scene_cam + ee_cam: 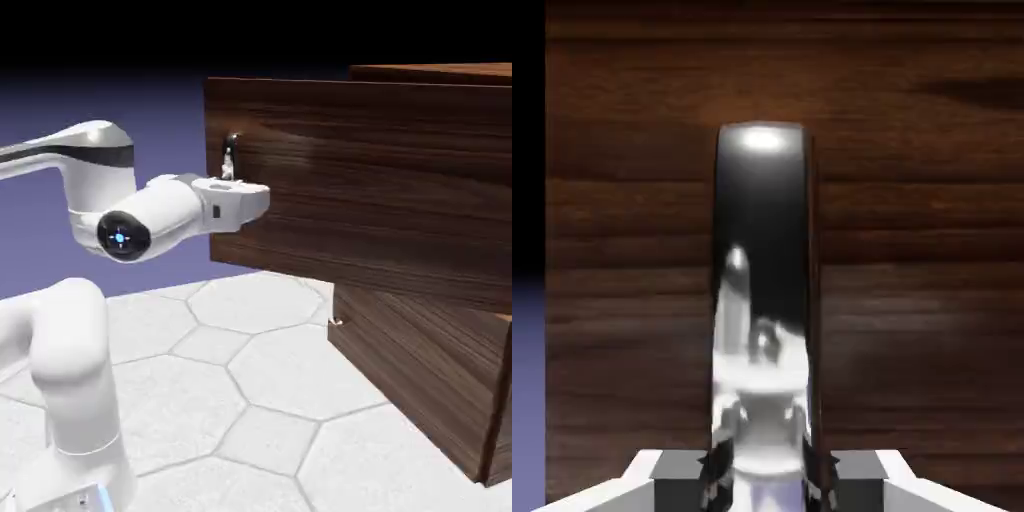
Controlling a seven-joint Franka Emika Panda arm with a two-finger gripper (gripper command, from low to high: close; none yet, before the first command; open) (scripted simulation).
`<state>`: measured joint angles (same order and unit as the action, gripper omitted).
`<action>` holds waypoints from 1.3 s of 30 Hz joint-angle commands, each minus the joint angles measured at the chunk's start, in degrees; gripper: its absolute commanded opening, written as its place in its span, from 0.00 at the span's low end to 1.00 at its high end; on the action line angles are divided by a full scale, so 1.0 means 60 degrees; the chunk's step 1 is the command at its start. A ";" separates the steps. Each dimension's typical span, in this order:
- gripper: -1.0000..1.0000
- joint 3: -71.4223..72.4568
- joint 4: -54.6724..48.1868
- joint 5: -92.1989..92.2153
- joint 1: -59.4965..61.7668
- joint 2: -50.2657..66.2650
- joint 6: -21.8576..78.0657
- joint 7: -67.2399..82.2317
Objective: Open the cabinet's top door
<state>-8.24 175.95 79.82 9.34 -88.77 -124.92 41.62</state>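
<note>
Exterior view: top door (400,190) swung out from the cabinet (420,375), with claw (766,486) clenched on the handle (762,220) near the free edge (208,170). Pull smoothly along the hinge arc, turning with the door to avoid slipping; use the open room toward the exterior view's left, keeping the arm (85,350) clear of that edge.

In the exterior view the gripper (242,203) hides the lower part of the handle (231,158); the cabinet (430,370) runs off the right edge
</note>
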 commanded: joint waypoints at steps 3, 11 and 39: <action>0.00 -0.1040 -0.0062 -0.1070 0.0309 -0.0086 0.0752 -0.0126; 0.00 -0.3809 -0.0820 -0.3682 0.0762 0.0454 0.2876 -0.0088; 0.00 -1.1021 -0.9650 -0.8842 -0.5936 0.3107 1.0456 -0.0126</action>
<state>-74.36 118.05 26.77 -26.28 -70.14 -62.12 40.85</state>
